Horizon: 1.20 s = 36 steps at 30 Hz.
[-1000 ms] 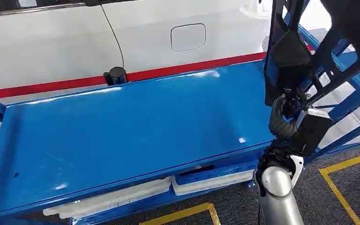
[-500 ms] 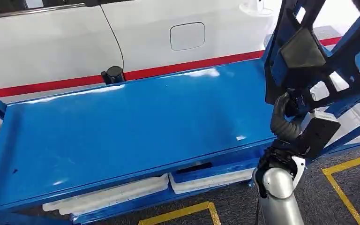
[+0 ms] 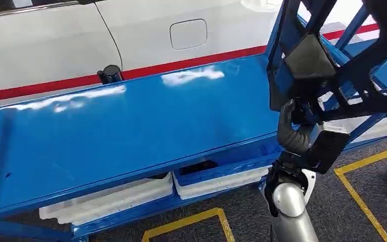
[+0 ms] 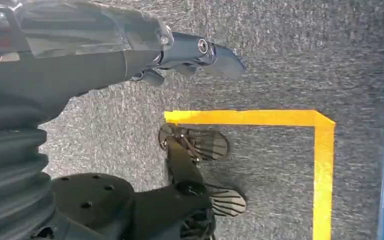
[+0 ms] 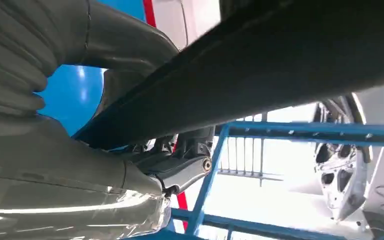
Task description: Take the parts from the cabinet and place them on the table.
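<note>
One black part is up in the right hand, fingers wrapped around its lower edge, hanging over the right end of the blue surface and not yet set down. Nothing lies on that top, so I'd judge the placing hasn't landed. Two white trays sit on the shelf underneath; contents can't be made out. Left hand hangs over the floor, holding nothing, fingers apart.
</note>
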### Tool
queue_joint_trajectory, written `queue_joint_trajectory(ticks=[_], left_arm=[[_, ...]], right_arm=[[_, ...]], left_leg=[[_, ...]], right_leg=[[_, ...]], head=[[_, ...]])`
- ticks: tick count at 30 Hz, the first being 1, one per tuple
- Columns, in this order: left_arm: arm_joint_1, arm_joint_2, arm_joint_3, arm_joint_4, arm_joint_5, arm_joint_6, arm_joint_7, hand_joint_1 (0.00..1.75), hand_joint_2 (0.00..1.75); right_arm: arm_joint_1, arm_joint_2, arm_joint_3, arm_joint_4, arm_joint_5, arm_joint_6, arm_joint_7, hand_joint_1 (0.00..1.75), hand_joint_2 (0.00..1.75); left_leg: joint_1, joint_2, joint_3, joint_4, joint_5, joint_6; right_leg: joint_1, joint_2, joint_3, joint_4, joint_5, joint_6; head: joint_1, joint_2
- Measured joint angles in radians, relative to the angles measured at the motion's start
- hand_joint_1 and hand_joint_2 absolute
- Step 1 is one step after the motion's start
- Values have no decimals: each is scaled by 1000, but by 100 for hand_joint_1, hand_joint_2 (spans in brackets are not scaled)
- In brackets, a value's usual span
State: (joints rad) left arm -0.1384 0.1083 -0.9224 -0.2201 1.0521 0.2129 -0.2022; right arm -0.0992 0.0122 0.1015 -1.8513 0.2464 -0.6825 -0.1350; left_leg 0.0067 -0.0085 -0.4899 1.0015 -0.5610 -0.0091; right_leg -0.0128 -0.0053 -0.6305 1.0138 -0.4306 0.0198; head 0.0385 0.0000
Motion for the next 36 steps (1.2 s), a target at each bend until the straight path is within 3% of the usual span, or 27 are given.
queue_joint_trajectory(ticks=[2,3,4,6,7,8,9,10,12,13,14,15,16,18,19,20,22,23,24,25,27,28,29,30,33,34,36], left_arm=[[5,0,0,0,-11,9,21,0,175],[6,-2,0,0,-21,15,30,0,175],[6,-3,0,0,-28,19,37,0,175],[6,-3,0,0,-40,29,47,0,175],[7,-4,-1,0,-50,34,53,0,175],[7,-6,-3,0,-63,41,66,0,175],[8,-8,-5,0,-74,44,73,0,175],[8,-12,-5,0,-84,47,77,0,175],[8,-22,-11,0,-95,51,79,0,175],[7,-29,-13,0,-113,58,87,0,175],[6,-37,-19,-1,-141,68,101,0,175],[7,-42,-32,-1,-171,76,114,0,175],[6,-48,-45,-1,-193,81,130,0,175],[8,-53,-58,-1,-194,85,152,0,175],[8,-56,-65,0,-194,90,155,0,175],[7,-59,-73,0,-195,89,156,0,175],[7,-61,-83,0,-197,90,160,0,175],[7,-61,-88,0,-197,90,161,0,175],[7,-61,-93,0,-197,90,162,0,175],[7,-61,-97,0,-197,90,171,0,175],[6,-62,-105,0,-199,89,192,0,175],[6,-63,-108,0,-201,89,198,0,175],[4,-71,-113,-1,-204,89,206,0,175],[4,-71,-114,-1,-206,89,207,0,175],[5,-78,-125,-1,-208,92,202,0,175],[5,-81,-127,-1,-206,92,186,0,175],[3,-87,-128,-1,-196,94,167,0,175]], right_arm=[[9,0,2,-8,-16,0,0,175,175],[13,0,2,-12,-23,0,0,175,175],[15,-1,3,-17,-28,0,0,175,175],[15,-2,3,-23,-30,0,0,175,175],[15,-2,3,-24,-30,0,1,175,175],[15,-2,3,-24,-30,0,3,175,175],[14,-4,6,-26,-37,0,10,175,175],[12,-6,7,-28,-46,0,13,175,175],[6,-8,9,-36,-60,0,18,175,175],[-1,-10,10,-42,-69,0,18,175,175],[-8,-12,15,-48,-83,0,21,175,175],[-17,-14,19,-55,-96,0,21,175,175],[-20,-16,24,-56,-112,0,20,175,175],[-20,-18,28,-56,-132,0,20,175,175],[-24,-18,33,-56,-134,0,20,175,175],[-26,-18,36,-56,-137,0,19,175,175],[-25,-19,43,-56,-141,0,19,175,175],[-25,-19,44,-56,-141,0,19,175,175],[-25,-19,47,-56,-142,0,19,175,175],[-23,-19,48,-56,-145,0,19,175,175],[-15,-19,49,-56,-169,0,19,175,175],[-8,-19,50,-56,-180,0,19,175,175],[0,-20,49,-59,-190,0,19,175,175],[7,-21,49,-61,-198,0,19,175,175],[20,-23,52,-64,-221,0,13,175,175],[20,-24,55,-64,-230,0,10,175,175],[12,-29,60,-63,-238,0,9,175,175]], left_leg=[[-5,-1,-7,4,13,16],[1,1,-18,-3,28,23],[1,3,-27,-2,38,30],[-1,4,-50,-2,57,42],[-4,4,-62,-1,66,45],[-8,5,-74,-1,75,47],[-12,5,-88,1,85,48],[-17,5,-103,1,97,50],[-27,6,-126,1,115,51],[-25,7,-131,2,123,51],[-35,8,-139,3,129,48],[-34,13,-146,3,143,43],[-30,16,-152,1,153,39],[-32,18,-155,-3,168,29],[-28,14,-162,10,138,24],[-23,9,-174,48,80,15],[-9,6,-210,194,-37,0],[-4,6,-223,260,-64,-7],[2,6,-223,301,-57,-15],[7,7,-205,301,-24,-21],[19,9,-113,205,52,-35],[26,10,-45,119,49,-42],[21,7,7,39,-3,-46],[19,6,18,6,-20,-23],[11,5,-3,13,-2,9],[15,8,-16,9,13,20],[12,8,-43,9,38,33]], right_leg=[[-4,1,1,-9,16,14],[-5,3,-6,-7,17,18],[-6,3,-16,12,-25,23],[-6,4,-45,144,-151,28],[-5,4,-56,219,-196,29],[-5,4,-58,276,-220,28],[-4,4,-50,299,-216,25],[-1,4,-23,279,-188,17],[12,5,74,138,-125,-8],[25,7,130,53,-119,-27],[38,4,178,-26,-127,-38],[32,3,186,-55,-134,-39],[38,6,177,-54,-127,-40],[37,4,169,-68,-103,-48],[31,-1,165,-73,-89,-49],[28,0,151,-73,-78,-57],[26,-2,120,-68,-56,-56],[24,-4,102,-65,-45,-53],[20,-5,82,-58,-34,-48],[16,-7,63,-52,-26,-42],[5,-9,23,-28,-13,-28],[4,-9,8,-13,-8,-21],[5,-9,-4,-2,-5,-14],[6,-10,-8,4,-1,-7],[-1,-10,-10,-7,30,15],[-5,-7,-17,-3,21,21],[-5,-5,-35,78,-107,29]], head=[[0,0],[0,0],[0,0],[13,0],[16,0],[23,0],[28,0],[30,0],[37,0],[38,0],[37,0],[35,0],[29,0],[37,0],[38,0],[29,0],[18,0],[18,0],[16,0],[16,0],[15,0],[13,0],[8,0],[11,0],[22,0],[20,0],[32,0]])
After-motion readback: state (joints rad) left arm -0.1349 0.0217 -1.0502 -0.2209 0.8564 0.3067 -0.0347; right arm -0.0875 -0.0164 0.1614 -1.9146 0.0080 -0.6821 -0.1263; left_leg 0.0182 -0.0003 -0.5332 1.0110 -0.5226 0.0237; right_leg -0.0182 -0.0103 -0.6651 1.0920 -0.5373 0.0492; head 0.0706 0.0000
